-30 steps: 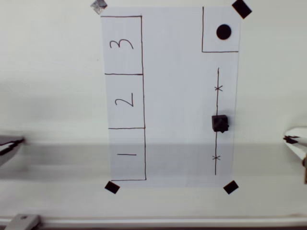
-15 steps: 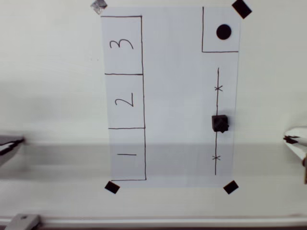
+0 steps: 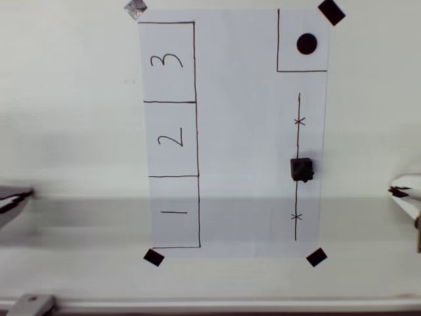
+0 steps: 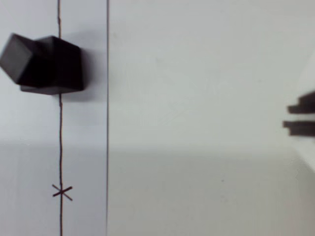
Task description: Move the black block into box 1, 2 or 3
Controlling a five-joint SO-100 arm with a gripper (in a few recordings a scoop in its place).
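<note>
A pale off-white table (image 3: pixel 72 99) lies under soft, even light, with a broad grey band of shadow (image 3: pixel 85 220) crossing its lower part in the overhead view. A grey metal bracket (image 3: pixel 29 305) sits at its near-left edge.

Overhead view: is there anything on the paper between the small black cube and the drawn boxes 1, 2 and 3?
Nothing visible. The small matte black cube sits on the drawn vertical line at the sheet's right side; only bare white paper lies between it and the hand-drawn numbered rectangles on the left.
</note>
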